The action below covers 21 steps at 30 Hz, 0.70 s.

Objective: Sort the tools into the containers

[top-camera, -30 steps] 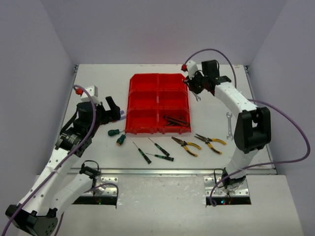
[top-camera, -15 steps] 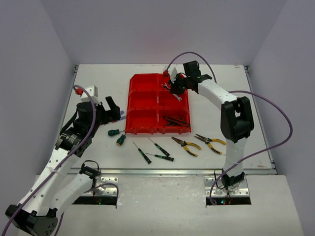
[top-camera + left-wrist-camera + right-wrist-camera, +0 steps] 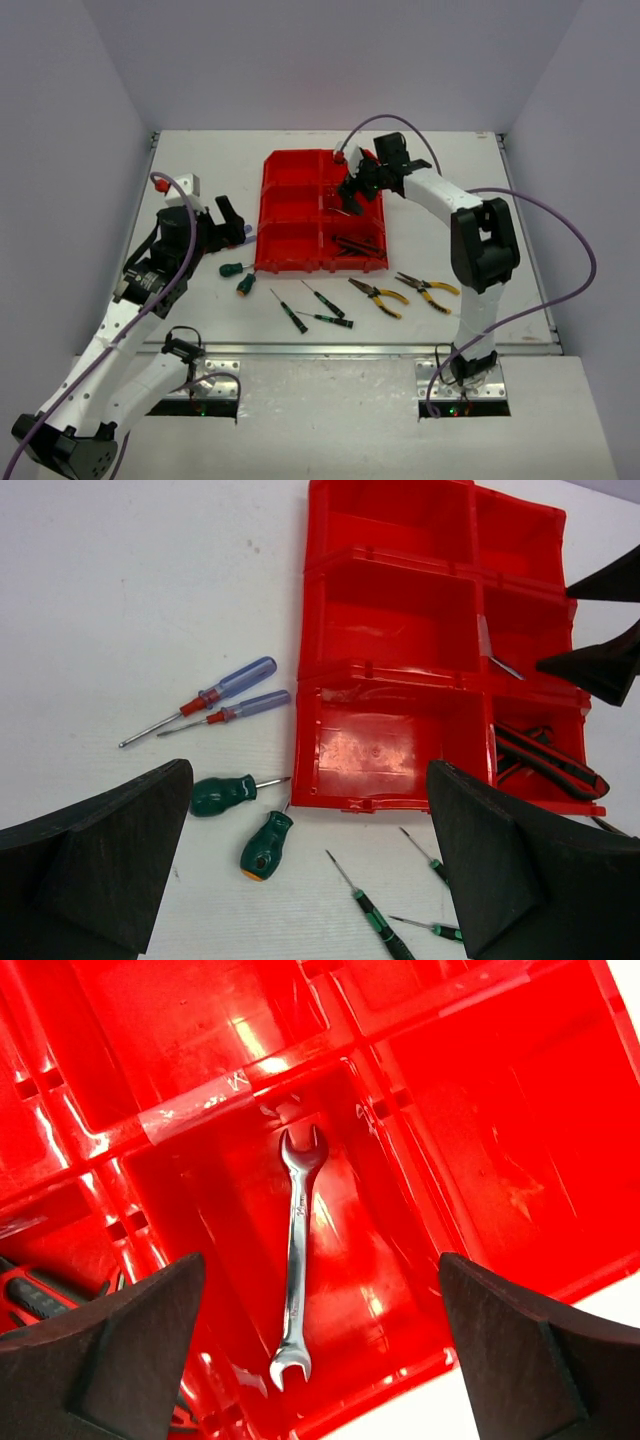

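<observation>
The red containers [image 3: 290, 205] form a two-by-three bin block mid-table. My right gripper [image 3: 352, 197] hangs open over its middle right compartment, where a silver wrench [image 3: 297, 1260] lies free on the floor, also seen as wrench [image 3: 490, 645]. Red and black pliers [image 3: 358, 245] rest in the near right compartment. On the table in front lie two yellow pliers [image 3: 380, 297] [image 3: 428, 290], three thin green screwdrivers [image 3: 290, 312] and two stubby green ones [image 3: 240, 277]. Two blue screwdrivers [image 3: 215, 695] lie left of the bin. My left gripper [image 3: 228, 220] stands open and empty beside them.
White walls close the table on three sides. The right arm's elbow [image 3: 487, 250] reaches over the table's right part. Bare table [image 3: 200, 160] lies left of and behind the bin. The remaining compartments [image 3: 385, 625] hold nothing.
The right gripper swung left from beside the bin to over it, then opened and let the wrench drop into the middle right compartment. The left arm stayed still.
</observation>
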Each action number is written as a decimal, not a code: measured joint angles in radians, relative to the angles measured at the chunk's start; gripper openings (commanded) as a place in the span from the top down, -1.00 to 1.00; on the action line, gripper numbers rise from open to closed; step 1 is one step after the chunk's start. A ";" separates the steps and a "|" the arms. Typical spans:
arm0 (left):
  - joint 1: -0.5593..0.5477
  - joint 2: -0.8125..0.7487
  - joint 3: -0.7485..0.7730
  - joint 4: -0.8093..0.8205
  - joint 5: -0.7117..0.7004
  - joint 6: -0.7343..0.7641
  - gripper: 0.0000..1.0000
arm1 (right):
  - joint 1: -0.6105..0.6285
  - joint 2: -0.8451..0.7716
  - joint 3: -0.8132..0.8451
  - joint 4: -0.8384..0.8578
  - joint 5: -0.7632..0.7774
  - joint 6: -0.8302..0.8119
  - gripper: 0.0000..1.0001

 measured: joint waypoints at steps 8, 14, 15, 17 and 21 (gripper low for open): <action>0.000 -0.010 0.000 0.000 0.000 0.000 -1.00 | -0.131 -0.147 -0.057 -0.027 0.261 0.313 -0.98; 0.000 -0.002 0.000 -0.002 -0.008 0.000 -1.00 | -0.470 -0.222 -0.159 -0.179 0.448 0.523 -0.98; -0.001 0.004 0.000 -0.002 -0.011 0.000 -1.00 | -0.500 -0.190 -0.146 -0.223 0.483 0.536 -0.98; -0.005 0.022 0.000 -0.003 -0.016 -0.001 -1.00 | -0.523 -0.103 -0.124 -0.293 0.554 0.567 -0.98; -0.027 0.044 0.000 -0.015 -0.025 -0.001 -1.00 | -0.499 -0.026 -0.167 -0.385 0.592 0.610 -0.96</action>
